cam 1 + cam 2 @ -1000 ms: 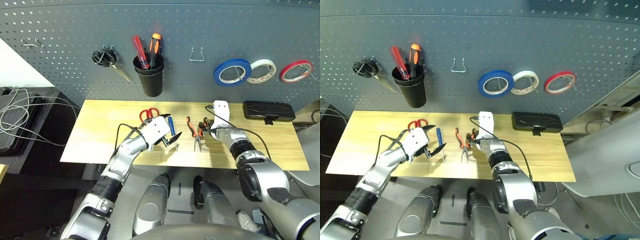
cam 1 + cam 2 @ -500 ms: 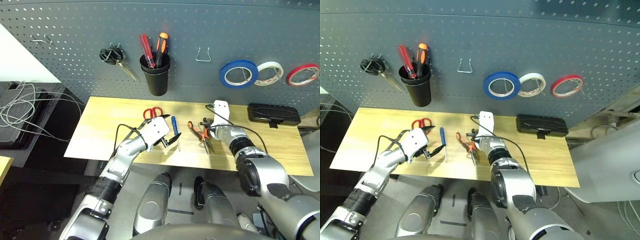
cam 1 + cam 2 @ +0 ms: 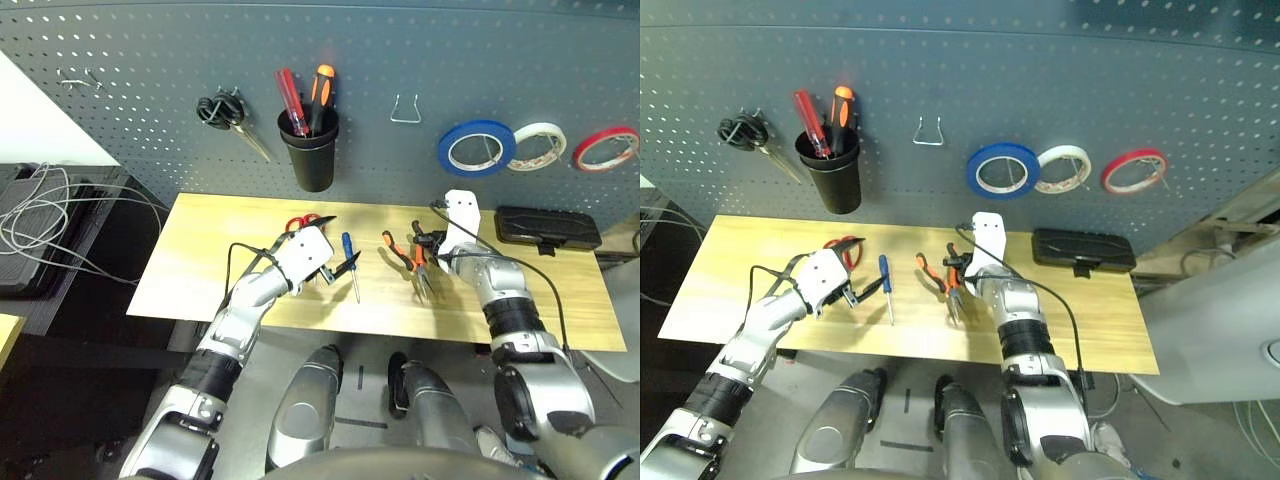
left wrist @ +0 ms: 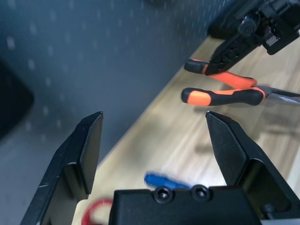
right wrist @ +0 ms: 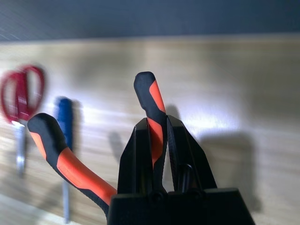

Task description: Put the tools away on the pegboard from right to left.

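Note:
The orange-and-black pliers (image 3: 408,262) are held just above the wooden table (image 3: 200,260). My right gripper (image 3: 425,250) is shut on one of their handles (image 5: 153,105), and the other handle (image 5: 65,159) splays free. Left of the pliers lie the small blue-handled screwdriver (image 3: 349,262) and the red-handled scissors (image 3: 303,222). My left gripper (image 3: 340,242) hovers open and holding nothing between those two. The blue tape roll (image 3: 477,148) hangs on the pegboard (image 3: 150,60) above the pliers.
On the pegboard hang black-handled scissors (image 3: 225,112), a black cup (image 3: 310,155) holding red and orange screwdrivers, a bare wire hook (image 3: 405,110), a white tape roll (image 3: 537,145) and a red tape roll (image 3: 605,145). A black case (image 3: 545,228) lies at the table's back right.
My right gripper has shut on one handle of the pliers, and they have shifted slightly right with it. The left gripper stays open near the screwdriver.

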You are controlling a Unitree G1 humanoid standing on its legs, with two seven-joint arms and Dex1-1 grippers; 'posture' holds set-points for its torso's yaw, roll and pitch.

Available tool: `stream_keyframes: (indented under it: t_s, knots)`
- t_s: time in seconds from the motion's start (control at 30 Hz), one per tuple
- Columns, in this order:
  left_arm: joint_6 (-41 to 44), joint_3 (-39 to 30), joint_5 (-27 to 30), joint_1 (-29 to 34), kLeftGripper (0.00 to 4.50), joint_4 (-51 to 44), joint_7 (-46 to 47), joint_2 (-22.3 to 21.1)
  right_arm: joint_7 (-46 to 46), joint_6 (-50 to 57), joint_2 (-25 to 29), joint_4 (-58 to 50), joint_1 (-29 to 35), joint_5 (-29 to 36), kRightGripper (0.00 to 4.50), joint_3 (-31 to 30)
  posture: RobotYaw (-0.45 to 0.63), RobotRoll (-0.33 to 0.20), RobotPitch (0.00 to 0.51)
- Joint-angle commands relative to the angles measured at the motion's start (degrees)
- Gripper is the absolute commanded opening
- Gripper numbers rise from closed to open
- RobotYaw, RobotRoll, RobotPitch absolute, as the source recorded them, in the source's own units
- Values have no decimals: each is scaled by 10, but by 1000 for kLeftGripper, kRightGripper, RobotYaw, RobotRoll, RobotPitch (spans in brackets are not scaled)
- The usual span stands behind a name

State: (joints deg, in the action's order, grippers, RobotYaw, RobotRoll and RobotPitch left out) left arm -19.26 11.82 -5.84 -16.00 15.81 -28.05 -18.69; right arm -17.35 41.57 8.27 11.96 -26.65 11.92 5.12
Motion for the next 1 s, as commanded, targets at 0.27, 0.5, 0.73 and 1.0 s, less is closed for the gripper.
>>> stream_keyframes:
  t_s: [0.27,0.5,0.73,1.0]
  knots:
    - [-32,-20,-2,0,4500,21,25,0,-26,-74,5,-156,7,23,250,-15,161,0,188]
    - [-42,-22,4,-10,4500,36,26,4,-35,-121,-12,-201,-36,52,250,-10,152,0,186]
    - [-54,-16,65,-14,4500,-2,-24,25,-18,-152,-28,-202,-102,78,250,7,154,0,186]
    - [-6,-24,114,-28,4500,-61,-43,48,12,-183,-43,-171,-187,98,250,33,155,0,187]
